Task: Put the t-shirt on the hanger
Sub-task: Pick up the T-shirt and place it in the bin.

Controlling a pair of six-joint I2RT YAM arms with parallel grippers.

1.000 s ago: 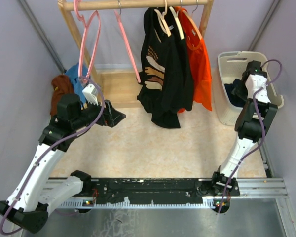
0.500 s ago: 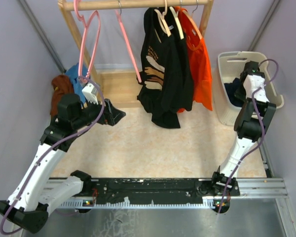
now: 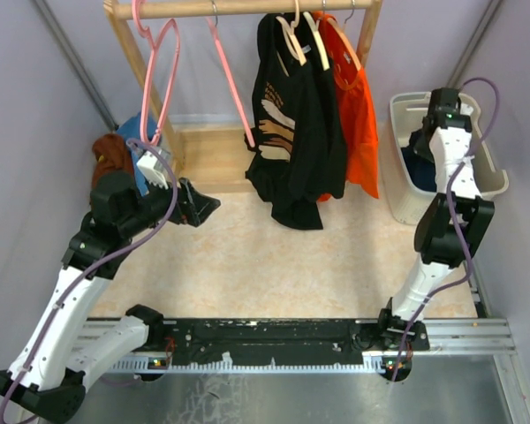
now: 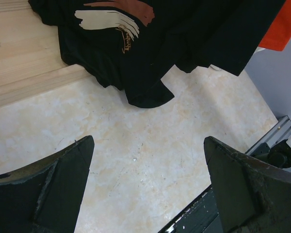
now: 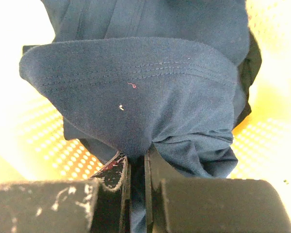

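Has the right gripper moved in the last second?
Yes. The right gripper, shut on the t-shirt, moved toward the laundry basket's far rim in the top view.

Black shirt with tan print (image 3: 287,132), orange shirt (image 3: 360,132) hang side by side on wooden rail (image 3: 247,7). All-pink hanger (image 3: 163,66) near rail left end. White basket (image 3: 405,106) at right. Brown cloth (image 3: 109,155), blue cloth (image 3: 134,131) bunched at left.

Hidden and cropped parts
At the table's far right corner, the t-shirt (image 3: 413,164) is mostly hidden by the right arm (image 3: 450,172); the black shirt (image 4: 184,29) is cropped in the left wrist view.
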